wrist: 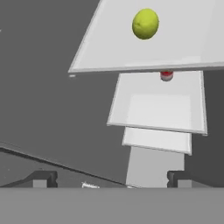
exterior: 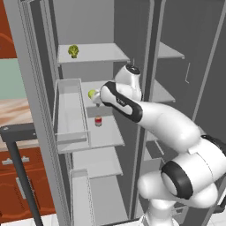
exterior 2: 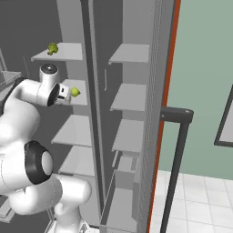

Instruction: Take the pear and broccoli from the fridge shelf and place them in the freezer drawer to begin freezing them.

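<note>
Inside the grey fridge, the pear (wrist: 145, 24) is sitting on its shelf (wrist: 183, 48) straight ahead of the claw (wrist: 113, 178), whose fingers are standing wide apart, gripping nothing.

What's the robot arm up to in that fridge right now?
Gripper open, holding nothing. Small smooth yellow-green pear on its shelf ahead, untouched. Lumpy dark-green broccoli one shelf up. Nothing between gripper and pear.

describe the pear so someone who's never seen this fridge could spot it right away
In the open fridge, find the second shelf from the top, beside the pale door bin. The pear sits there: small, smooth, yellow-green. The broccoli a shelf higher is lumpy and darker; the can a shelf lower is red and white.
</note>
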